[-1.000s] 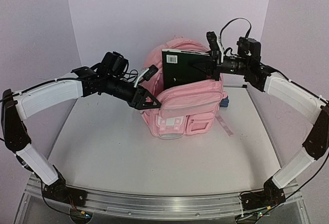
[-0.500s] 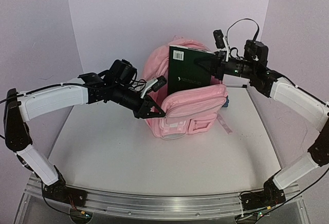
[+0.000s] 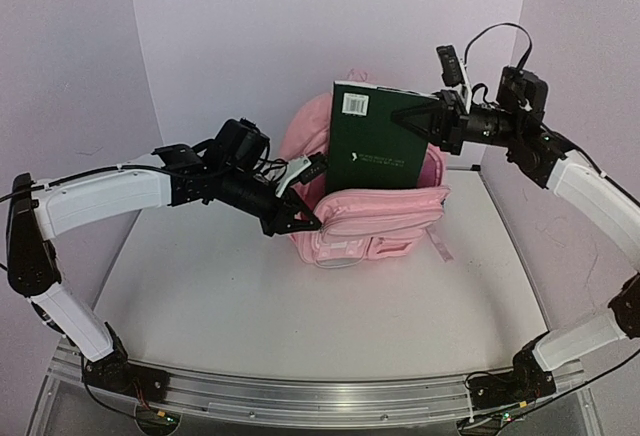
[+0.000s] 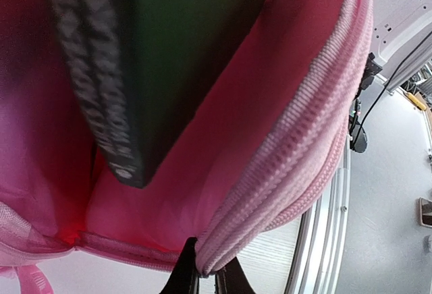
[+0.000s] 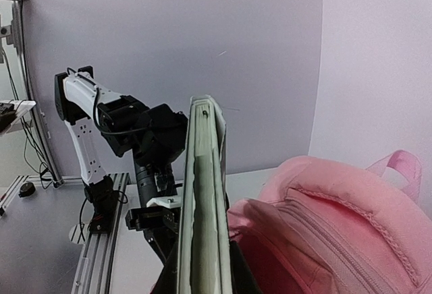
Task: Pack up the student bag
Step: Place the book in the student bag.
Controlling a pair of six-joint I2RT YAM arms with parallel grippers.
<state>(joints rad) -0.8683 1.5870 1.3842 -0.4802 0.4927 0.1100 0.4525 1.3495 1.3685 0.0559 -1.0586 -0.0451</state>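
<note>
Well, bag (image 3: 370, 221) upright, mouth up.

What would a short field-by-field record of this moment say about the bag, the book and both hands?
student bag: upright on the table, main compartment open
green book: upright, lower corner inside the opening, most of it above the rim
left hand: shut on the bag's zipper edge at the opening
right hand: shut on the book's side edge
stage: book not yet fully in the bag
</note>
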